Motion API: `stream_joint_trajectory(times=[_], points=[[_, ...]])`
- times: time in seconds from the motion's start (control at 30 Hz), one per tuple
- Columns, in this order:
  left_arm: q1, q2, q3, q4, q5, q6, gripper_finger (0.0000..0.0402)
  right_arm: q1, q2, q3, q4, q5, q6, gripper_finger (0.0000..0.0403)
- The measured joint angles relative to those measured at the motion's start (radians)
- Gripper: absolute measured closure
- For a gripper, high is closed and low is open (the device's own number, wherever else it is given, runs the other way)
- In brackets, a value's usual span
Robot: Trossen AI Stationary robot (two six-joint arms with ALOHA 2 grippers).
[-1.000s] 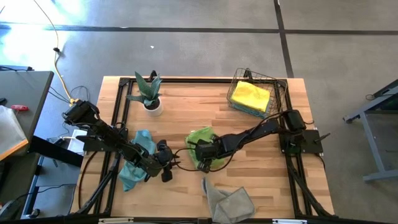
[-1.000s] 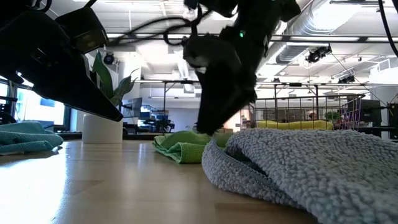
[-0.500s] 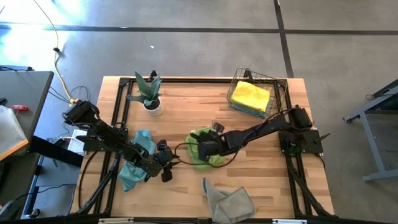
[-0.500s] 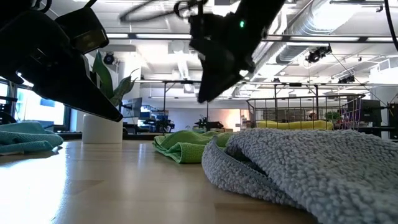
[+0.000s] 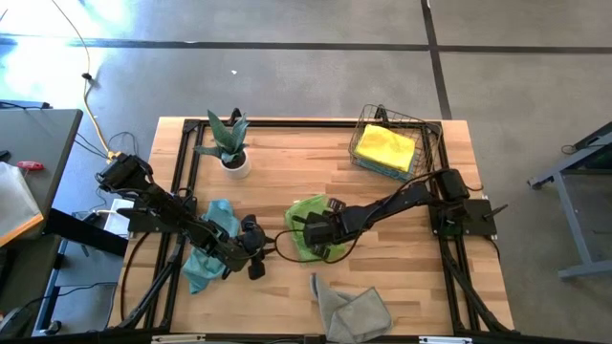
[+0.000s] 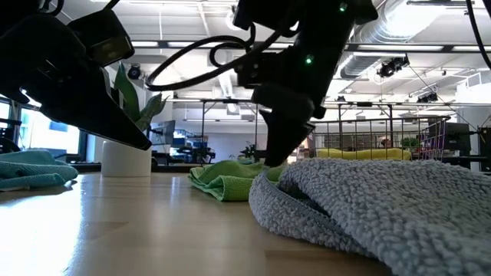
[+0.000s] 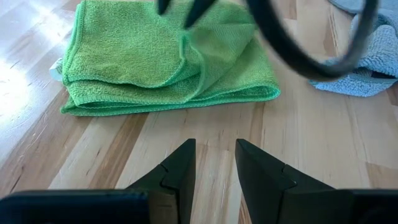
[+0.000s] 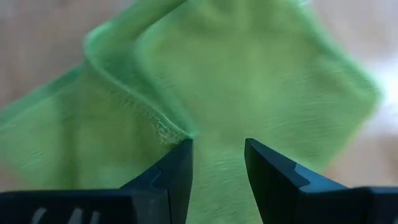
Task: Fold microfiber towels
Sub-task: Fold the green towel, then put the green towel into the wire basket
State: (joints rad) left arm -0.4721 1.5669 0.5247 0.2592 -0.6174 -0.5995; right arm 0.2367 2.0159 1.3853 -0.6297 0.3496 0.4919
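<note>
right pincer [image 5: 308, 232] spread above the folded green towel [image 5: 308, 218] at mid bench [image 5: 287, 162]. left pincer [image 5: 269, 250] spread, empty, near the towel's edge.

Daylight is flooding your high view evenly, glare blooming at top-left floor corner. Ceiling strip lights are backlighting your low view, leaving arms silhouetted; grey towel [image 6: 383, 207] up close is looking soft. Your right wrist view is blurring green towel [image 8: 205, 93]; left wrist view is staying crisp.
</note>
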Motion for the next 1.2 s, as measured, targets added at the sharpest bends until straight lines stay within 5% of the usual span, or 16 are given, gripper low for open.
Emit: stream_joint_trajectory(times=[0.43, 0.6, 0.87, 1.2], points=[[0.000, 0.000, 0.000, 0.000, 0.000, 0.000, 0.0298, 0.038, -0.004, 0.000, 0.321, -0.573, -0.055, 0.0265], [0.000, 0.000, 0.000, 0.000, 0.000, -0.001, 0.0298, 0.035, -0.011, 0.000, 0.293, -0.536, -0.032, 0.0265], [0.000, 0.000, 0.000, 0.008, -0.035, 0.000, 0.0298, 0.032, -0.011, 0.000, 0.210, -0.131, -0.021, 0.0265], [0.000, 0.000, 0.000, 0.038, -0.161, -0.001, 0.0298, 0.077, -0.007, 0.000, 0.232, -0.221, 0.005, 0.0265]])
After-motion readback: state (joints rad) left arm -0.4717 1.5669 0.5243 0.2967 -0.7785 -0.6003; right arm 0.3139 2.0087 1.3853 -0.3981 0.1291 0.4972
